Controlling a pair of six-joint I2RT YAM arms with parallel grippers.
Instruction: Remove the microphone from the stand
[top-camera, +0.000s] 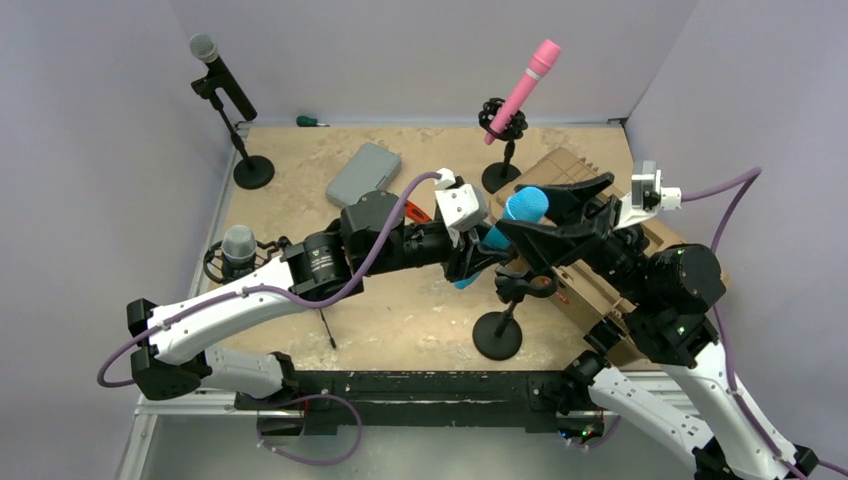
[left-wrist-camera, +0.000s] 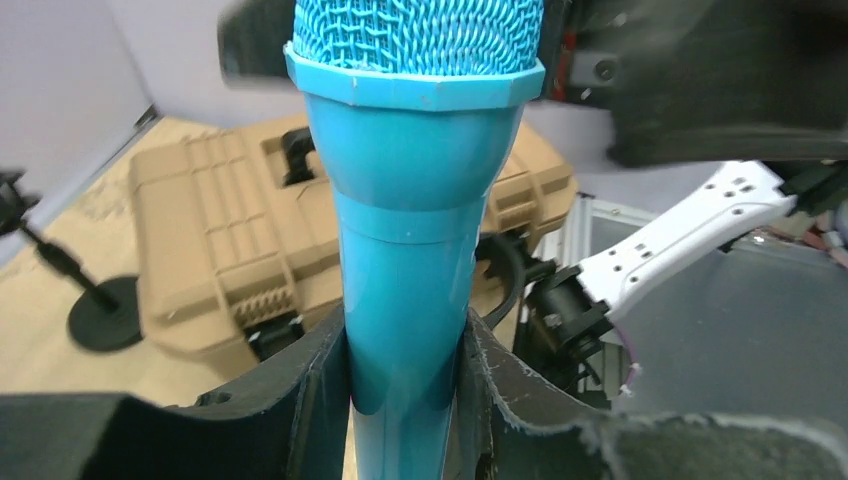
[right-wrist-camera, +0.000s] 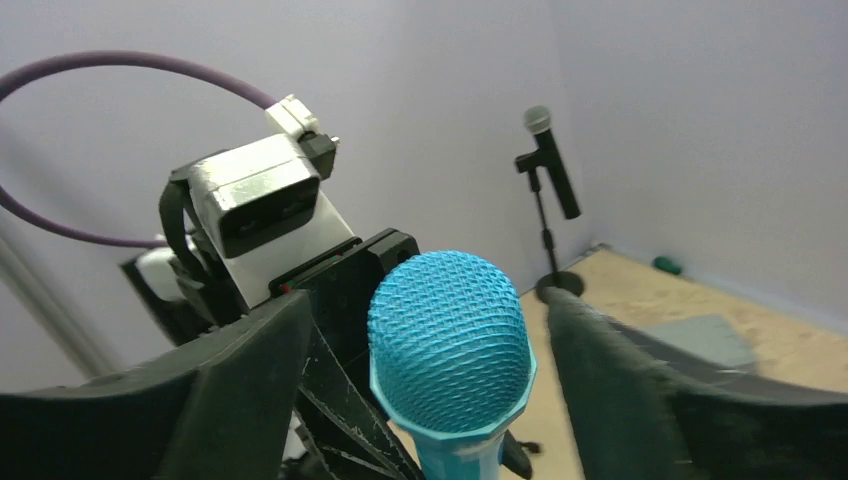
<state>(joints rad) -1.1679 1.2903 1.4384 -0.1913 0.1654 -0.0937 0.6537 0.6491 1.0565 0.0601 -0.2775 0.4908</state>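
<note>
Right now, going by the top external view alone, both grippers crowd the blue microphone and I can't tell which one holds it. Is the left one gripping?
Observer: Yes. In the left wrist view the left gripper is shut on the blue microphone; its fingers press the handle from both sides, below the mesh head.
Operator: And the right gripper?
Observer: Open. In the right wrist view the right gripper straddles the mesh head, with a clear gap on each side and no contact.
</note>
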